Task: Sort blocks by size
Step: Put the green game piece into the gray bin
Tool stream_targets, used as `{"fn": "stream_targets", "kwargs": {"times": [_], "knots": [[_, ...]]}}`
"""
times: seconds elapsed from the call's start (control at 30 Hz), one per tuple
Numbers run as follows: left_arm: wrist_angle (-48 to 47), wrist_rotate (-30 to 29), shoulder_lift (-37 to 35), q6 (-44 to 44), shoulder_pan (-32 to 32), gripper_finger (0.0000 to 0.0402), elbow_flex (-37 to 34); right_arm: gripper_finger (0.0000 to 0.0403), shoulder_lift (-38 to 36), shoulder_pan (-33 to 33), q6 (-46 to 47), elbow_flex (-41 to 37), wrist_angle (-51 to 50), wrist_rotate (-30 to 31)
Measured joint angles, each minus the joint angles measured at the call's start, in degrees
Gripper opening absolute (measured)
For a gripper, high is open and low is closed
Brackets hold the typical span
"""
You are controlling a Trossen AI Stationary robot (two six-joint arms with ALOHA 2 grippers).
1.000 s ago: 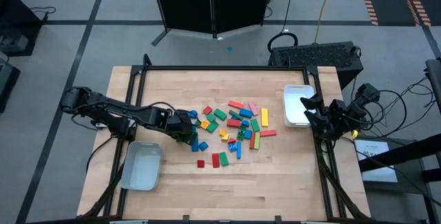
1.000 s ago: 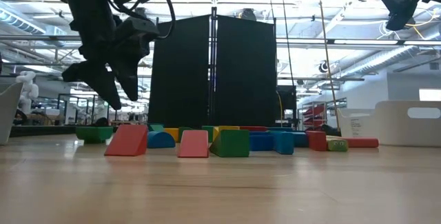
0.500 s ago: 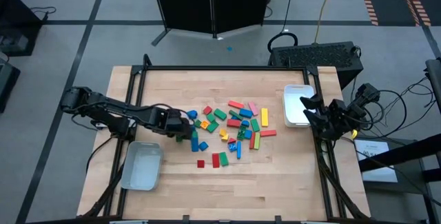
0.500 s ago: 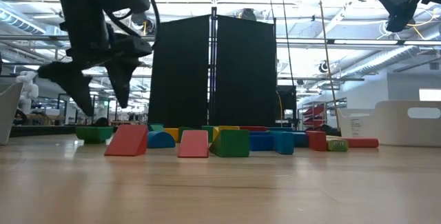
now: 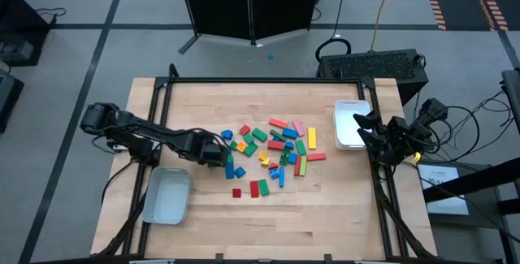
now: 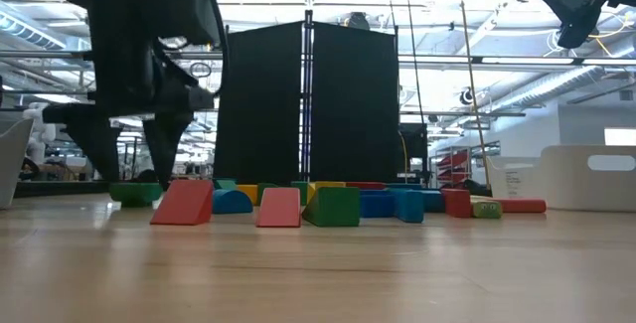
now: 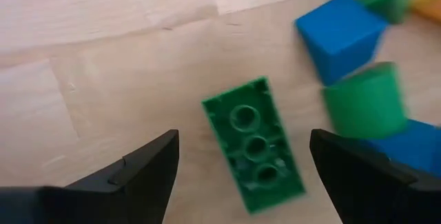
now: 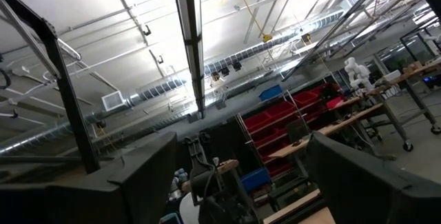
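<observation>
Green studded brick [image 7: 254, 143] is lying on the wooden counter [image 7: 103, 72] between my left fingers [image 7: 141, 165], which I'm holding spread wide, touching nothing.

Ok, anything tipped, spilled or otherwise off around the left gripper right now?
Nothing spilled. The green bar between the open left gripper fingers lies askew to them, studs down. The other blocks sit loose mid-table, and both trays look empty.

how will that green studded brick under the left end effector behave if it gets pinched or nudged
The green brick looks like rigid moulded plastic, so it probably won't flex. It lies flat with its studs down, so a nudge should slide it rather than tip or roll it. Its smooth sides may slip between the left end effector's open fingers.
</observation>
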Motion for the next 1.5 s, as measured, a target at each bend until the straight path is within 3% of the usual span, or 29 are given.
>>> {"fn": "stream_targets", "kwargs": {"times": [0.17,0.4,0.63,0.8,1.0,1.17,1.5], "knots": [[0.2,0.0,4.2,0.2,0.2,0.0292,0.0,0.0313,0.0,0.0,0.0,0.0,0.0,0.0],[1.2,0.0,5.7,1.7,0.3,0.0121,0.2,0.0313,0.0,0.0,0.5,0.0,0.0,0.0],[1.5,-0.1,3.4,3.1,0.4,0.0121,0.1,0.0313,0.0,0.0,0.5,0.0,0.0,0.0],[-0.4,-0.1,-1.6,6.4,0.2,0.0121,4.6,0.0313,0.0,0.0,0.1,0.0,-0.7,0.1],[-10.4,0.2,-7.6,16.5,-3.7,0.0121,15.4,0.0313,0.0,0.0,0.1,0.0,-0.9,0.1],[-24.9,5.7,-10.5,20.9,-12.1,0.0121,22.6,0.0313,0.0,0.0,0.0,0.0,-0.9,0.1],[-33.5,12.1,-12.6,2.7,-30.7,0.0121,21.6,0.0313,0.0,0.0,0.3,0.0,-0.9,0.1]]}}
